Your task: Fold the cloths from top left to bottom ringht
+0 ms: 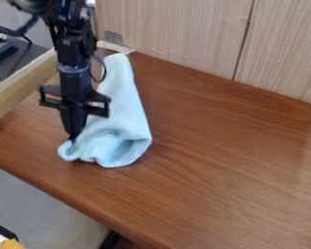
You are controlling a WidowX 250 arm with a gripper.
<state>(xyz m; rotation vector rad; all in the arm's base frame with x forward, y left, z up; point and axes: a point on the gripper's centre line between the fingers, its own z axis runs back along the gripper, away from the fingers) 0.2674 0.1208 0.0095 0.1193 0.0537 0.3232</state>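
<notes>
My end effector (72,139) hangs down over the left part of the brown wooden surface (229,165), its tip at the lower left of the light blue cloth (122,104), touching it. I am nearly closed, but I cannot tell whether I have hold of the cloth or only rest against it. The cloth lies on the surface as a long, rumpled shape, narrow at its upper end near the surface's top left corner, and widest at its lower end, towards the lower left edge. That lower end is puffed and curled, with a shaded hollow at its lower right and small ruffles along its bottom rim, just beside my tip. Its right side runs in a fairly straight slant from the narrow end down to a rounded corner. My arm comes in from the upper left, in front of part of the cloth's left side. Pale wood-grain panels (178,34) stand along the surface's upper edge, and a light wooden board (22,87) runs along its upper left edge, with dark equipment (4,52) beyond it.
</notes>
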